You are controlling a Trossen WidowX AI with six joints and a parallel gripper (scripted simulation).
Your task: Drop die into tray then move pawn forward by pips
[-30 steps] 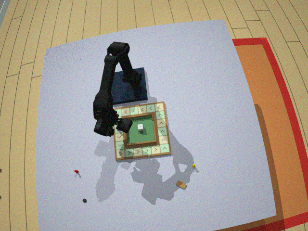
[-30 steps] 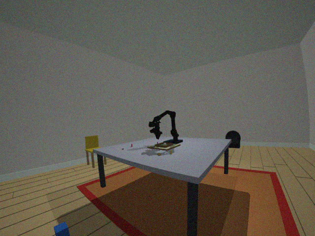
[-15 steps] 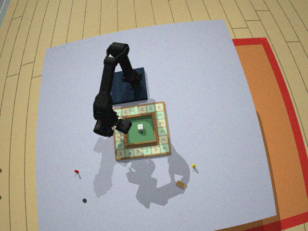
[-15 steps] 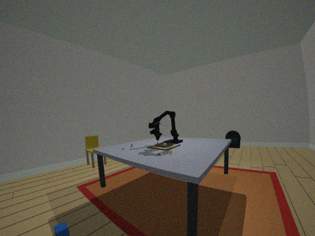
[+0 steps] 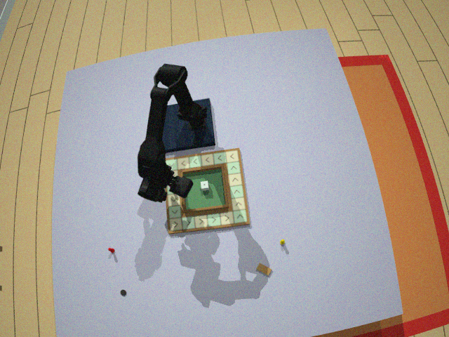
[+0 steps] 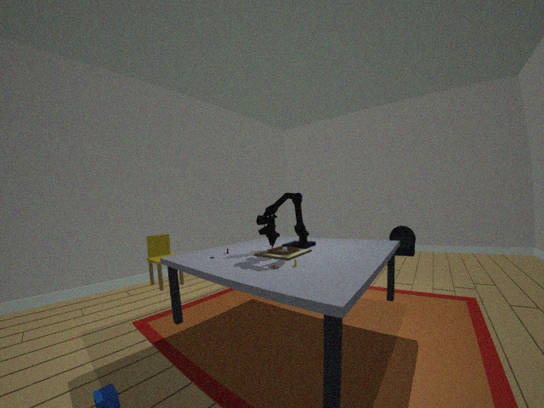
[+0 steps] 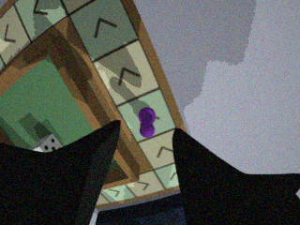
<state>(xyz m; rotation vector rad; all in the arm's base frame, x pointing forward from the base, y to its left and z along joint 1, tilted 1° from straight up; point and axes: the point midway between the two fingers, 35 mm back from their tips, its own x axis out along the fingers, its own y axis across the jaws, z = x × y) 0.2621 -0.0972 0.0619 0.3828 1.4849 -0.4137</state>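
Observation:
The white die [image 5: 204, 185] [image 7: 49, 142] lies inside the green-floored tray [image 5: 227, 188], with one pip on top. The square board [image 5: 237, 192] [image 7: 103, 35] has a ring of arrowed squares around the tray. The purple pawn [image 7: 147, 119] stands on a mint square of the board's left column; in the top view the arm hides it. My gripper [image 6: 272, 246] [image 7: 147, 129] is open and points down over that column. In the wrist view the pawn shows in the gap between the fingertips, and I see no finger touching it.
A red peg [image 5: 111, 250] [image 6: 227, 252] and a dark disc [image 5: 123, 292] [image 6: 212, 257] are on the table left of the board's front. A yellow peg [image 5: 282, 241] [image 6: 295, 263] and a wooden block [image 5: 264, 269] [image 6: 274, 267] are front right. The tray's raised wall runs beside the pawn's column.

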